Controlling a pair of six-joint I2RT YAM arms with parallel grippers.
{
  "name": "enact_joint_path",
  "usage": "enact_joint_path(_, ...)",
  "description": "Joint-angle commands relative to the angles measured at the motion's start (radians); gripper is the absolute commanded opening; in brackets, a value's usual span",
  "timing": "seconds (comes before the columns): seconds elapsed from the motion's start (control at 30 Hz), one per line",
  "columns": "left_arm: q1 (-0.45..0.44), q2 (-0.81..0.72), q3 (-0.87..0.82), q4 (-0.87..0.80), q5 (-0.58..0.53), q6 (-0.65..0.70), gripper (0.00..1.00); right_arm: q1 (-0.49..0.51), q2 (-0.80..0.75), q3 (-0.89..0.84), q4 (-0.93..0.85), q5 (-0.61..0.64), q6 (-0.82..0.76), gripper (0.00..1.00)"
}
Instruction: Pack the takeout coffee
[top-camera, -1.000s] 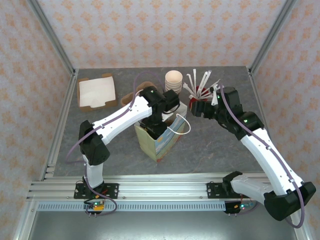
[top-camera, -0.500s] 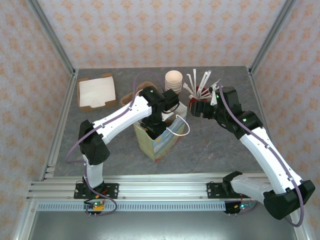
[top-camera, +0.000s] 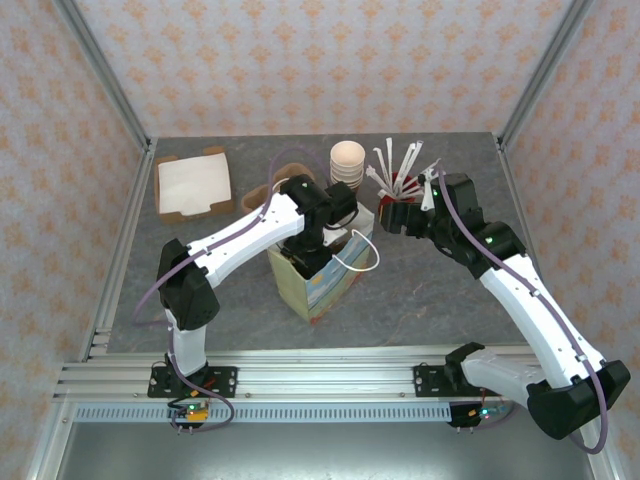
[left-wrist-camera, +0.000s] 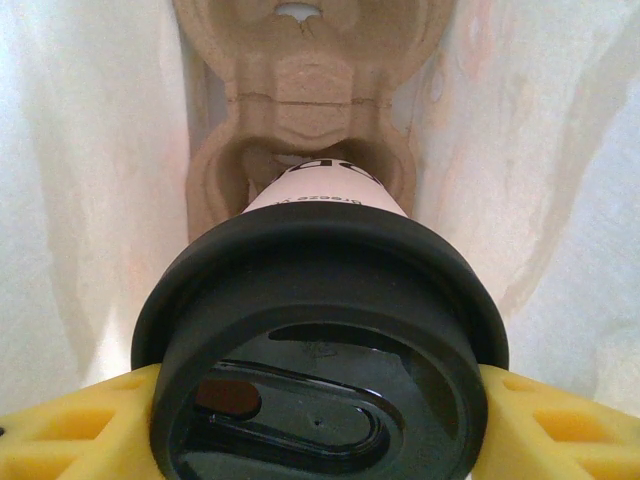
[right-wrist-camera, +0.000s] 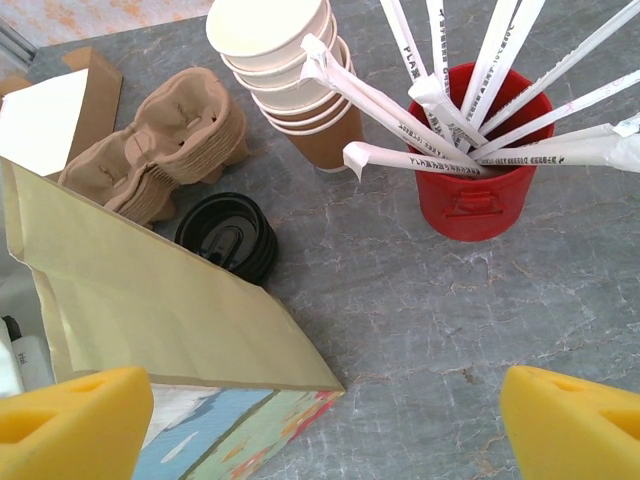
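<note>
Black-lidded, the takeout coffee (left-wrist-camera: 320, 330) stayed clamped by the left gripper (left-wrist-camera: 320, 425) inside the paper bag (top-camera: 318, 288) at frame centre, over a cardboard carrier (left-wrist-camera: 300, 120); the right gripper (right-wrist-camera: 320, 420) stayed wide apart.

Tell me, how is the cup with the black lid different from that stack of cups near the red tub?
The takeout coffee wears a black lid; the stack of cups is open-topped. The takeout coffee is one cup, gripped between yellow fingers inside the paper bag; the stack is several nested cups standing free on the table. Both look like paper cups, pale near the top.
</note>
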Motion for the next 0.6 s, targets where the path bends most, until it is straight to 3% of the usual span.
enact_joint_path(0.0, 0.007, -0.018, -0.012, 0.006, -0.018, 0.023, 0.39, -0.006, -0.002, 0.026, -0.01, -0.008, 0.012, 0.9)
enact_joint_path(0.57, 0.006, -0.005, -0.063, 0.047, -0.005, 0.029, 0.39, -0.007, 0.0, 0.03, -0.013, -0.011, 0.015, 0.9)
